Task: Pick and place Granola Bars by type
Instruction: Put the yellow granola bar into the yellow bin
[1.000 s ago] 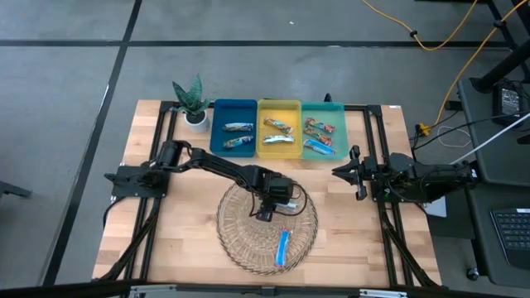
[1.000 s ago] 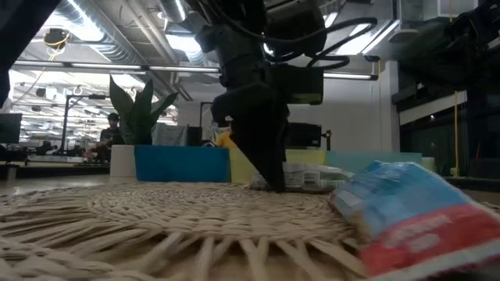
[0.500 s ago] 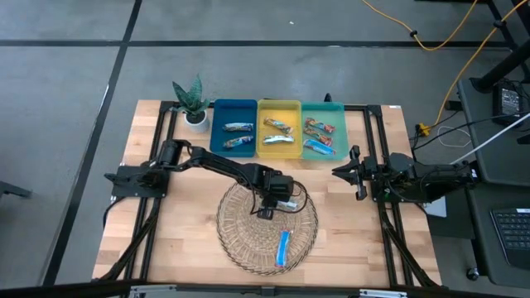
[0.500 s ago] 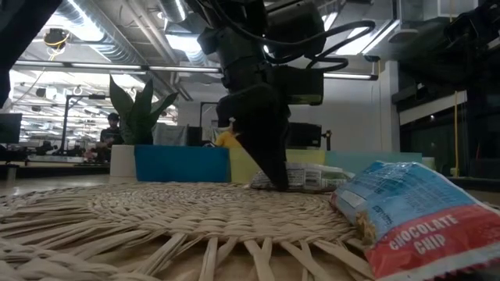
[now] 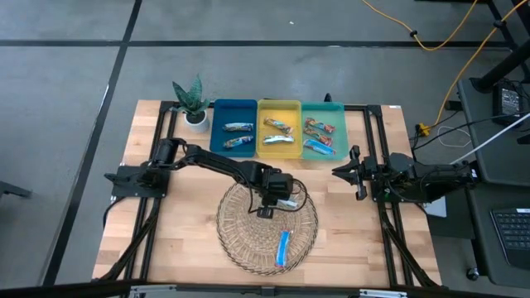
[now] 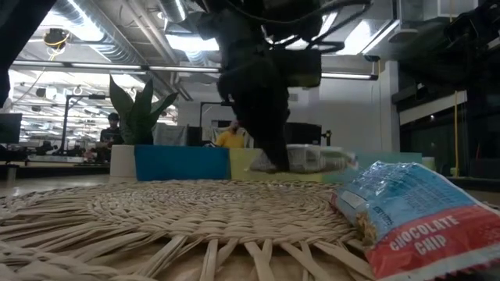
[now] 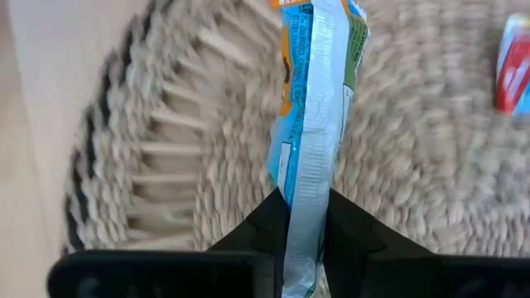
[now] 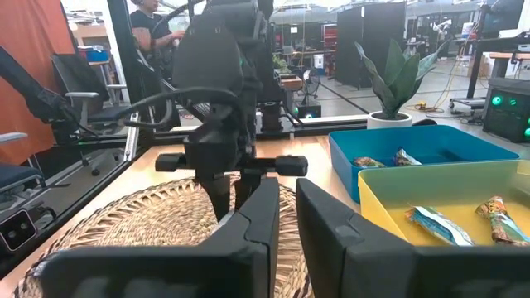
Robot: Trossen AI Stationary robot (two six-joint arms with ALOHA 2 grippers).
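Observation:
My left gripper (image 5: 267, 208) hangs over the round woven mat (image 5: 240, 240) and is shut on a silvery-blue granola bar (image 6: 316, 158), which also fills the left wrist view (image 7: 313, 124). A bright blue bar (image 5: 284, 247) lies flat on the mat's near right part and looms large in the low view (image 6: 406, 222). More bars lie in the blue tray (image 5: 233, 128), yellow tray (image 5: 279, 108) and green tray (image 5: 323, 109). My right gripper (image 5: 351, 172) waits shut at the table's right side, touching nothing. My left gripper pinches the silvery-blue bar near one end (image 7: 303, 236) between its two fingers, coming from above and pointing down. The bar is lifted clear of the mat and sits about level, its long free part (image 6: 332, 158) sticking out sideways from the fingers.
A potted plant (image 5: 192, 103) stands at the far left beside the blue tray. The three trays sit in a row along the far edge. Bare wood lies left and right of the mat. People and desks show in the room beyond the table.
My left gripper has risen a little with the silvery-blue bar. The bar lay on the mat a second ago and now hangs level, clear of the weave. The bright blue bar has stayed put.

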